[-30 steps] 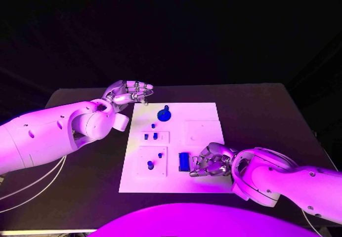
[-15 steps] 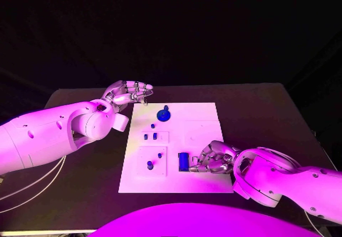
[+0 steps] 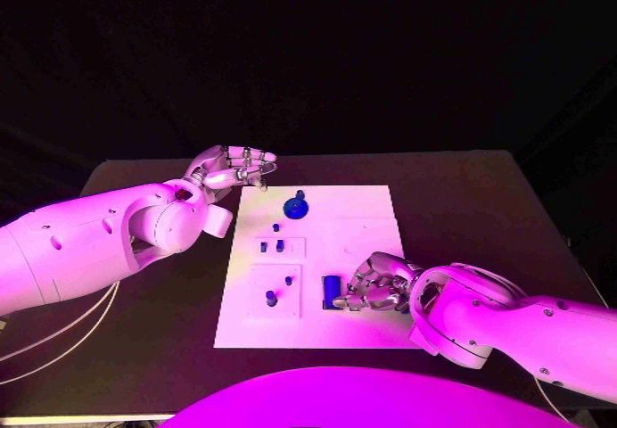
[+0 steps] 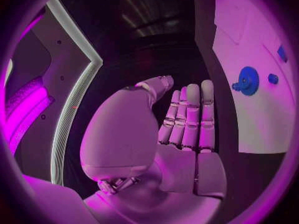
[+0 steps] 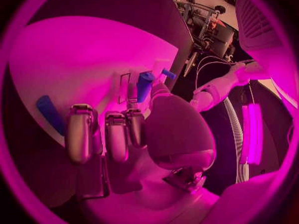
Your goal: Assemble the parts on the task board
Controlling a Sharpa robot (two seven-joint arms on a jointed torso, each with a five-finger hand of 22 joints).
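Note:
The white task board lies in the middle of the black table. A blue gear stands near its far edge, with several small blue pegs set in the board's left half. A blue rectangular block lies flat near the front. My right hand is curled right beside the block, fingertips at its right edge; a grip is not visible. In the right wrist view the thumb tip of that hand sits against a blue piece. My left hand hovers off the far left corner, fingers straight, holding nothing.
In the left wrist view my left hand is over the dark table with the board and gear off to its side. Bare black table surrounds the board. A square recess shows on the board's right half.
My right hand has slid left across the board's front right part and closed in on the blue block. The left hand and the parts have stayed put.

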